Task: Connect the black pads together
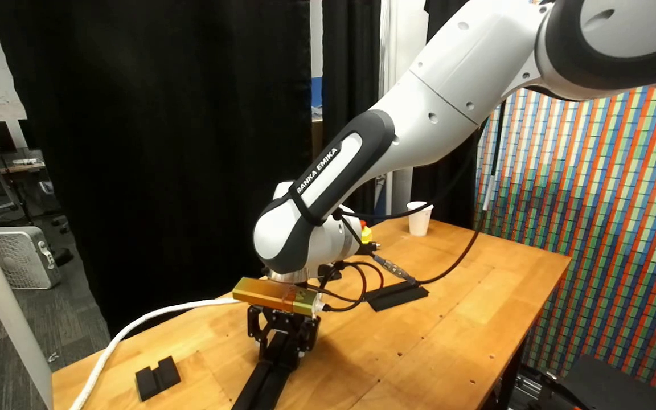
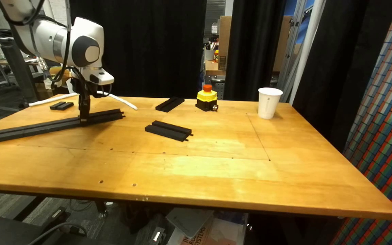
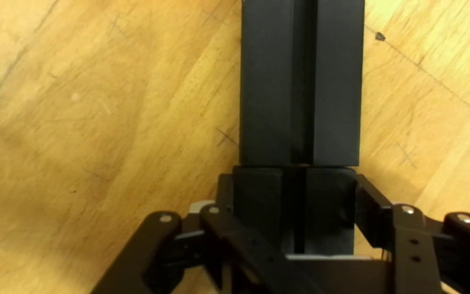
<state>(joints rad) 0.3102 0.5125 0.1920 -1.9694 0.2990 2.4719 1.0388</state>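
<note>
My gripper (image 3: 294, 204) is shut on a grooved black pad (image 3: 329, 228), a finger against each side. In the wrist view this pad's end lies against a second black pad (image 3: 339, 81), with a thin dark seam between. The held pad sits slightly to the left of it; I cannot tell whether they interlock. In an exterior view the gripper (image 2: 84, 119) holds the pad (image 2: 105, 116) low at the table, roughly in line with a long black run (image 2: 29, 130). Loose black pads lie apart: a pronged one (image 2: 168, 130), a back one (image 2: 169, 104) and a short block (image 2: 62, 105).
A yellow box with a red button (image 2: 207, 98) and a white cup (image 2: 269, 102) stand on the table (image 2: 216, 177). A white cable (image 1: 151, 316) runs past the short block (image 1: 158, 377). Black cables (image 1: 396, 270) hang from the arm near a loose pad (image 1: 399, 296).
</note>
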